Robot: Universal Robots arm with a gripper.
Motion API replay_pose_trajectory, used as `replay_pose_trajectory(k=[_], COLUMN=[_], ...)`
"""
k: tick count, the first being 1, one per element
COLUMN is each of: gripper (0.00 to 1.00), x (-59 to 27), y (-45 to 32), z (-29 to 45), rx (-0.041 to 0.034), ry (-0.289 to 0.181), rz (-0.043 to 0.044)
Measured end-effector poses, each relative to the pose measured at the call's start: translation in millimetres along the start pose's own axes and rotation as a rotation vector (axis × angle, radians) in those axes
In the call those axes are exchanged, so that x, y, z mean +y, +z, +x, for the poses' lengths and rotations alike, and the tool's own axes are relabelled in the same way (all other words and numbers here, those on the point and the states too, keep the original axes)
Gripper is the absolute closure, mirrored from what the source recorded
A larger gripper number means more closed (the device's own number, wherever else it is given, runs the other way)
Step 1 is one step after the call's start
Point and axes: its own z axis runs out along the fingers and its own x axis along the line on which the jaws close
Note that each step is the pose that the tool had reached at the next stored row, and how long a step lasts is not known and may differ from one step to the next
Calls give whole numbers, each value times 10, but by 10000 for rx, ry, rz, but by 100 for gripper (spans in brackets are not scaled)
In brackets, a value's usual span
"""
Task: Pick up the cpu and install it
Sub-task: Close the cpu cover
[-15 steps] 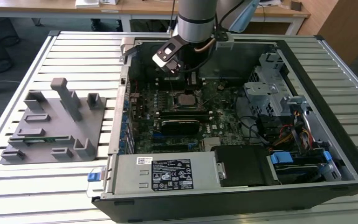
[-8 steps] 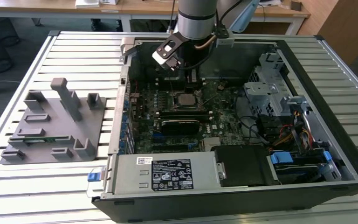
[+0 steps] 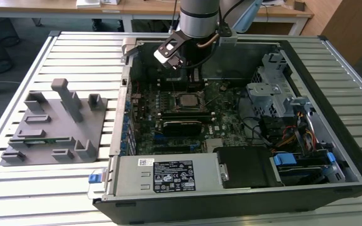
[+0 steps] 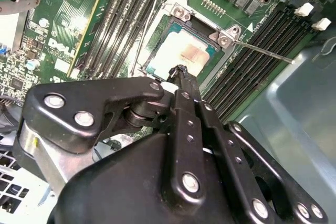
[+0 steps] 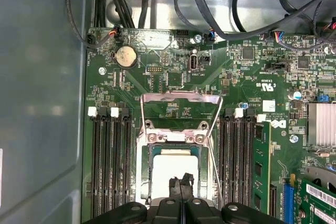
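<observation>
- Pincer (image 5: 181,181): fingers pressed together with nothing between them, tips hanging low over the board (image 5: 173,77) inside the open computer case (image 3: 329,94).
- Chip (image 5: 164,162) is directly under the tips, lying flat in its socket with the pale metal top up. Can't tell whether the tips touch it.
- Hold-down frame (image 5: 178,97) is swung open just beyond the chip, on the far side from the pincer. Its thin latch rod (image 4: 262,52) sticks out to one side. My read: chip placed, not locked.
- Memory slots (image 5: 110,166) flank the socket on both sides of the tips.
- Grey tray (image 3: 55,122) lies well away from the pincer, outside the case.
- Handling, my guess: the chip is light and stiff, slick on top and fragile underneath. Take it by two opposite edges only and keep it level. No pressing down and no sliding in the socket.
</observation>
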Motion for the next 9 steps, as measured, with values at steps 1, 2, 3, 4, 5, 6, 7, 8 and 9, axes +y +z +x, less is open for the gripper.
replay_pose_trajectory(k=[1,2,3,4,5,6,7,8,9], gripper=[89,89,89,89,89,89,89,89,89], x=[0,0,0,0,0,0,1,1,1], y=[-3,-7,-12,-19,-26,-32,-39,-47,-53], z=[0,0,-1,-1,-1,-1,-1,-1,-1], rx=[0,-1,-1,0,0,0,0,1,0], ry=[0,0,0,0,0,0,0,0,0], rz=[0,1,1,0,0,0,0,0,0])
